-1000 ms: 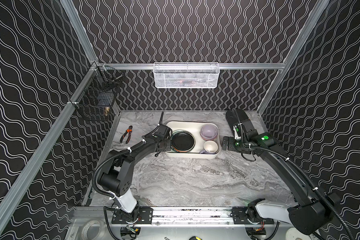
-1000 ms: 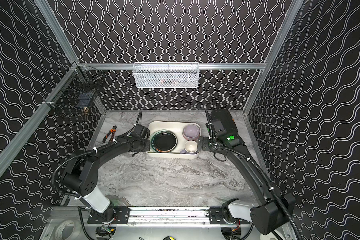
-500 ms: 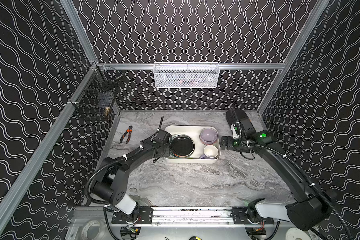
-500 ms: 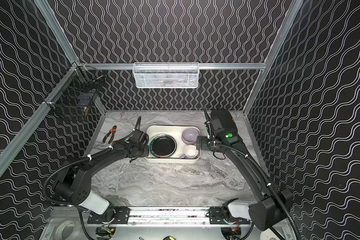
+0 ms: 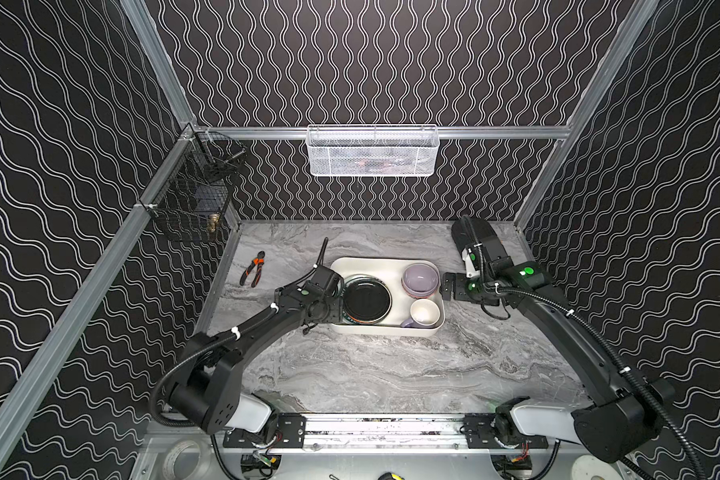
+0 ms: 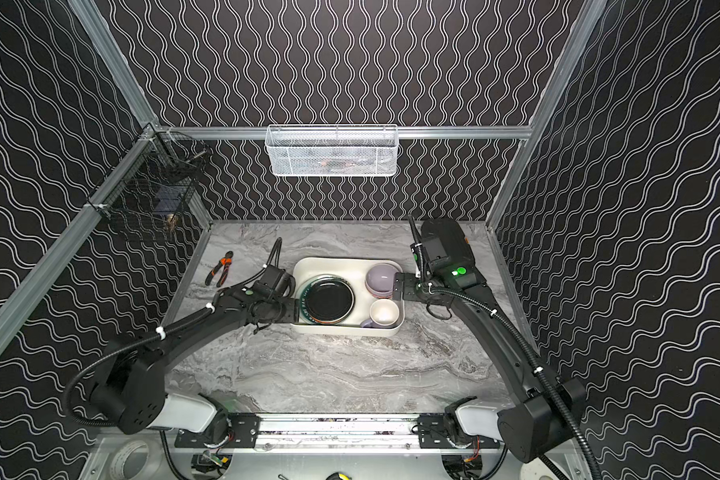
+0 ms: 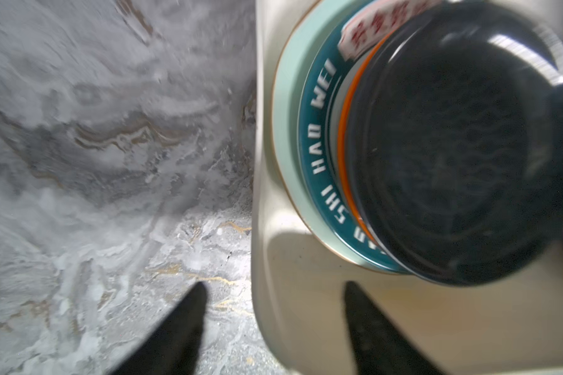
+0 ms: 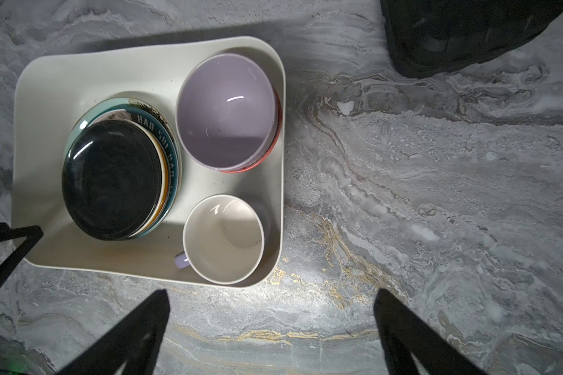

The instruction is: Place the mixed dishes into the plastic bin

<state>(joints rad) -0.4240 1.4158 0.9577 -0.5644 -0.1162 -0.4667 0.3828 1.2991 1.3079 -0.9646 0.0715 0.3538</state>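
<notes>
Closing step, by the look of it. Plastic bin [image 5: 375, 262] toward 12 o'clock of the worktop's [image 5: 391, 374] middle, already loaded: plate stack topped by a black plate [image 5: 366, 300] on its 9 o'clock side, lavender bowl [image 5: 420, 279] at 2 o'clock, mug [image 5: 424, 312] at 4 o'clock. No dish seen loose on the worktop in both top views; only pliers [image 5: 253, 270] toward 10 o'clock and a black case [image 5: 474, 237] toward 1 o'clock.

Left hand [image 7: 275, 283] spread and empty, straddling the bin's 9 o'clock wall: one finger over the worktop, one over the bin floor, just beside the stack. Right hand [image 8: 268, 292] spread wide too, empty, hovering over bare worktop at the bin's 3 o'clock side.

Next, probably: lift the left hand straight up, clear of wall and plate rims, then draw both arms back. Calls for care not to hook the wall and drag the bin.

From the left wrist, though blurred: stack layers clearly told apart from above, namely mint plate [image 7: 286, 107] lowest, teal lettered plate [image 7: 316, 130], orange rim [image 7: 341, 136] under the black one. From the right wrist: red-orange bowl [image 8: 267, 156] nested beneath the lavender bowl, plus the mug's lavender handle [image 8: 181, 259]. From the top views alone: both arms whole, hands flanking the bin.
</notes>
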